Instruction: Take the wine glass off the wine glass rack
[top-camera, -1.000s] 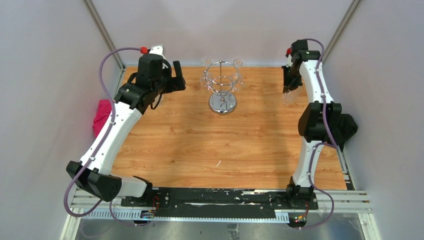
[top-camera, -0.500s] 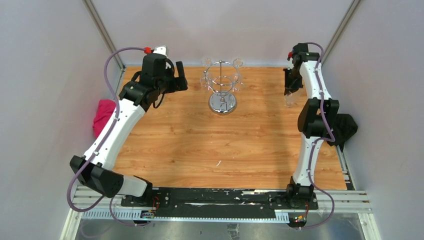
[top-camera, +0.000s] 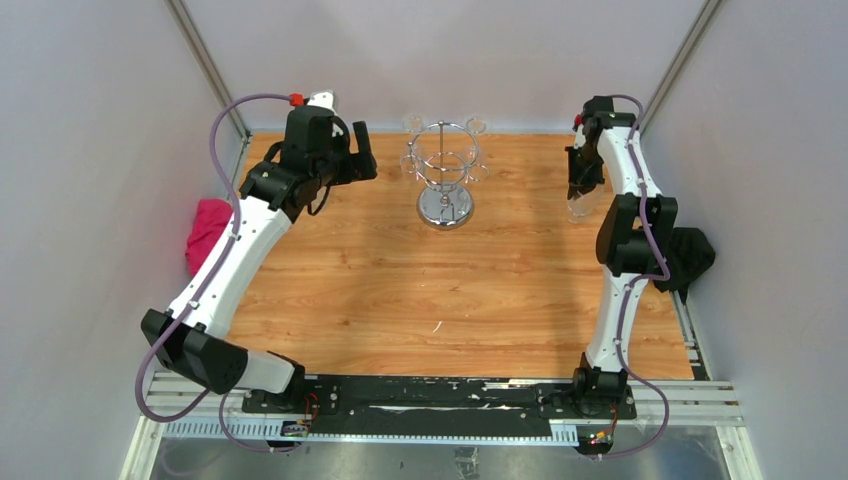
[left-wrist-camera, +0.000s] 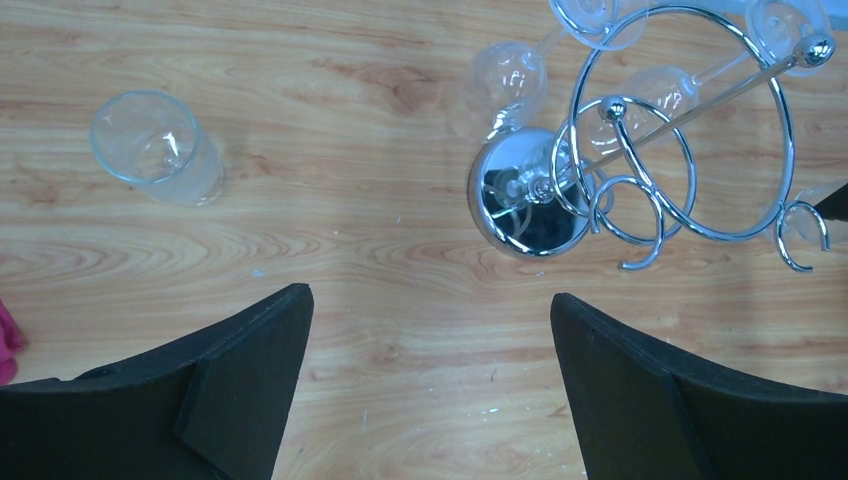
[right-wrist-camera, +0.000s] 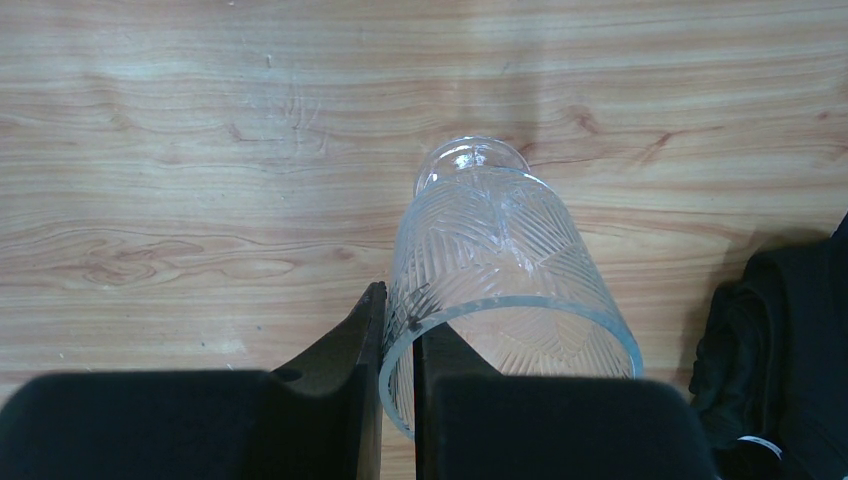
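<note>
Pale-walled booth around a wood-grain surface (top-camera: 400, 290).
Plain grey walls (top-camera: 90, 150) close in left, back and right, with slanted metal posts (top-camera: 205, 65) at the rear corners. The light is even. A pink cloth (top-camera: 205, 232) lies off the left edge, a black cloth (top-camera: 692, 255) off the right.

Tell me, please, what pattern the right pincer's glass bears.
Clear glass etched with fanned lines; right wrist view.
</note>
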